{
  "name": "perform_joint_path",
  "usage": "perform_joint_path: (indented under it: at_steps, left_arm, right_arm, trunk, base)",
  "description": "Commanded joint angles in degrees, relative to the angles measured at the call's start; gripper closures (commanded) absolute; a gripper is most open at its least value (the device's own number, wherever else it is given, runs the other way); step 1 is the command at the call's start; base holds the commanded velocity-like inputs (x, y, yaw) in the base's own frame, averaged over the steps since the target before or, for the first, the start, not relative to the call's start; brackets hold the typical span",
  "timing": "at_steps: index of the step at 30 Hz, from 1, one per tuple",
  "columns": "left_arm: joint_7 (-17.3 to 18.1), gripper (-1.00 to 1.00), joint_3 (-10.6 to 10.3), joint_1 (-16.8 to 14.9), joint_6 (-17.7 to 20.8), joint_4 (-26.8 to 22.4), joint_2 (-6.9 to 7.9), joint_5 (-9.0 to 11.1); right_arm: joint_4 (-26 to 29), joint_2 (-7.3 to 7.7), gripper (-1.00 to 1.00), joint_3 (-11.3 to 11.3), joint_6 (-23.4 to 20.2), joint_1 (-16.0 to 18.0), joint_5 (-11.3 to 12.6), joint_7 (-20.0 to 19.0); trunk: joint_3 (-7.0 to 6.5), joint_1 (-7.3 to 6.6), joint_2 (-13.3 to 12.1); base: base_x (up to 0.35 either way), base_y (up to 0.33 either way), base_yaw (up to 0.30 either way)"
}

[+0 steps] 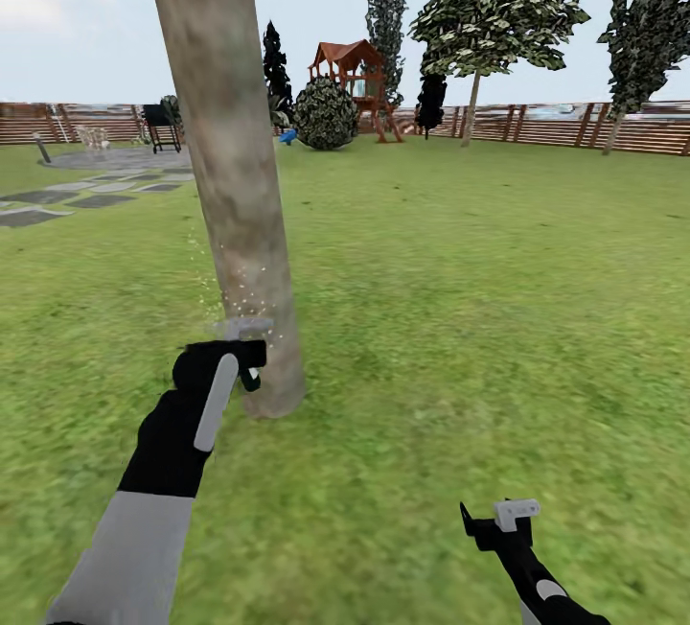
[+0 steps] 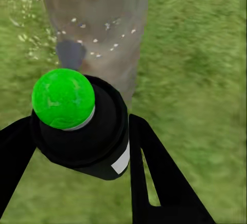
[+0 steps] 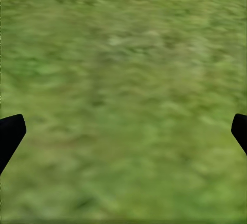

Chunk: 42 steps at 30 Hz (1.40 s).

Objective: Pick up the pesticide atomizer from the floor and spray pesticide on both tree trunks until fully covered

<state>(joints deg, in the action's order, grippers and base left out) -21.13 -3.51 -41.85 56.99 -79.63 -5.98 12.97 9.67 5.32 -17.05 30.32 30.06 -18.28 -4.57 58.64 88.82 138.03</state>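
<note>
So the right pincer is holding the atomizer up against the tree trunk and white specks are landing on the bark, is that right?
Not quite: the left pincer holds the atomizer, as the left wrist view shows. The right pincer is open over grass. The rest stands: the atomizer is at the trunk and white specks dot the bark.

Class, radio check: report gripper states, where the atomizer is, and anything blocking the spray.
Left gripper shut on atomizer, aimed at tree trunk. White pesticide specks at the lower trunk. Right gripper open over grass. Nothing in the way.
</note>
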Motion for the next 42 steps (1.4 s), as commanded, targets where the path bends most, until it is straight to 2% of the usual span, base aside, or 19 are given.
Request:
perform_joint_path:
  at_steps: [1, 3, 5, 7, 8, 10, 11, 12, 15, 17, 19, 21, 25, 28, 31, 35, 38, 40, 42]
  left_arm:
    - [-0.1, 1.0, -1.09, -1.52, 0.14, 0.13, -1.61, -0.59]
    - [-0.13, 1.0, -1.46, -2.9, 0.2, 0.29, -2.3, -0.32]
    - [-0.14, 1.0, -1.23, -3.54, 0.27, 0.15, -2.2, -0.37]
    - [-0.08, 1.0, 1.85, -3.79, 0.37, -0.07, -1.49, -0.36]
    - [-0.03, 1.0, 4.48, -3.82, 0.46, -0.12, -0.79, -0.28]
    - [0.04, 1.0, 7.4, -3.84, 0.6, -0.16, 0.96, -0.18]
    - [0.09, 1.0, 8.35, -3.85, 0.64, -0.17, 2.15, -0.13]
    - [0.1, 1.0, 8.55, -3.85, 0.65, -0.17, 2.42, -0.12]
    - [0.1, 1.0, 7.63, -3.92, 0.64, -0.24, 0.87, -0.2]
    - [-0.02, 1.0, 4.4, -4.35, 0.59, -0.2, -1.21, -0.57]
    - [-0.1, 1.0, 2.02, -4.87, 0.58, -0.19, -2.13, -0.63]
    - [-0.13, 1.0, 0.75, -5.16, 0.58, -0.18, -3.08, -0.72]
    - [-0.14, 1.0, 0.88, -6.2, 0.59, -0.16, -2.13, -0.48]
    - [-0.08, 1.0, 4.03, -6.36, 0.83, -0.11, 2.15, -0.27]
    - [-0.04, 1.0, 6.27, -6.18, 0.91, -0.09, 4.33, -0.29]
    - [0.05, 1.0, 5.93, -5.17, 0.86, 0.06, 4.16, -0.4]
    - [0.03, 1.0, 1.76, -1.9, 0.38, 0.78, 3.1, -0.21]
    - [0.06, 1.0, 0.33, -1.25, 0.02, 2.63, 1.89, -0.16]
    - [-0.04, 1.0, -0.19, -0.94, -1.94, 7.4, 0.72, -0.26]
  right_arm:
    - [0.0, -0.03, -1.0, 0.0, 0.0, 0.01, 0.0, 0.0]
    - [0.0, 0.01, -1.0, 0.0, 0.0, 0.0, 0.0, 0.0]
    - [0.0, 0.03, -1.0, 0.0, 0.0, 0.0, 0.0, 0.0]
    - [0.0, 0.02, -1.0, 0.0, 0.0, 0.01, 0.0, 0.0]
    - [0.0, 0.03, -1.0, 0.0, 0.0, 0.0, 0.0, 0.0]
    - [0.0, 0.04, -1.0, 0.0, 0.0, 0.0, 0.0, 0.0]
    - [0.0, 0.04, -1.0, 0.0, 0.0, 0.0, 0.0, 0.0]
    - [0.0, 0.03, -1.0, 0.0, 0.0, 0.0, 0.0, 0.0]
    - [0.0, 0.03, -1.0, 0.0, 0.0, 0.0, 0.0, 0.0]
    - [0.0, 0.02, -1.0, 0.0, 0.0, 0.0, 0.0, 0.0]
    - [0.01, 0.03, -1.0, 0.0, 0.0, 0.0, 0.0, 0.0]
    - [0.02, 0.04, -1.0, 0.0, 0.0, 0.0, 0.0, 0.0]
    - [0.0, 0.04, -1.0, 0.0, 0.0, 0.0, 0.0, 0.0]
    - [0.0, 0.04, -1.0, 0.0, 0.0, 0.0, 0.0, 0.0]
    - [0.0, 0.04, -1.0, 0.0, 0.0, 0.0, 0.0, 0.0]
    - [0.0, 0.04, -1.0, 0.0, 0.0, 0.0, 0.0, 0.0]
    - [0.0, 0.02, -1.0, 0.0, 0.0, 0.0, 0.0, 0.0]
    - [0.0, 0.0, -1.0, 0.0, 0.0, 0.0, 0.0, 0.0]
    - [0.0, 0.02, -1.0, 0.0, 0.0, 0.0, 0.0, 0.0]
  trunk:
    - [0.0, 0.0, 0.0]
    - [0.0, 0.0, 0.0]
    - [0.0, 0.0, 0.0]
    - [0.0, 0.0, 0.0]
    - [0.0, 0.0, 0.0]
    - [0.0, 0.0, 0.0]
    - [0.0, 0.0, 0.0]
    - [0.0, 0.0, 0.0]
    - [0.0, 0.0, 0.0]
    - [0.0, 0.0, 0.0]
    - [0.0, 0.0, 0.0]
    - [0.0, 0.0, 0.0]
    - [0.0, 0.0, 0.0]
    - [0.0, 0.0, 0.0]
    - [0.0, 0.0, 0.0]
    - [0.0, 0.0, 0.0]
    - [0.0, 0.0, 0.0]
    - [0.0, 0.0, 0.0]
    - [0.0, 0.0, 0.0]
  base:
    - [0.0, 0.0, 0.0]
    - [0.0, 0.0, 0.0]
    - [0.0, 0.0, 0.0]
    - [0.0, 0.0, 0.0]
    - [0.0, 0.0, 0.0]
    - [0.0, 0.0, 0.0]
    - [0.0, 0.0, 0.0]
    - [0.0, 0.0, 0.0]
    - [0.0, 0.0, 0.0]
    - [0.0, 0.0, 0.0]
    - [0.0, 0.0, 0.0]
    - [0.0, 0.0, 0.0]
    - [0.0, 0.0, 0.0]
    - [0.0, 0.0, 0.0]
    - [0.0, 0.0, 0.0]
    - [0.0, 0.0, 0.0]
    - [0.0, 0.0, 0.0]
    - [0.0, 0.0, 0.0]
    - [0.0, 0.0, 0.0]
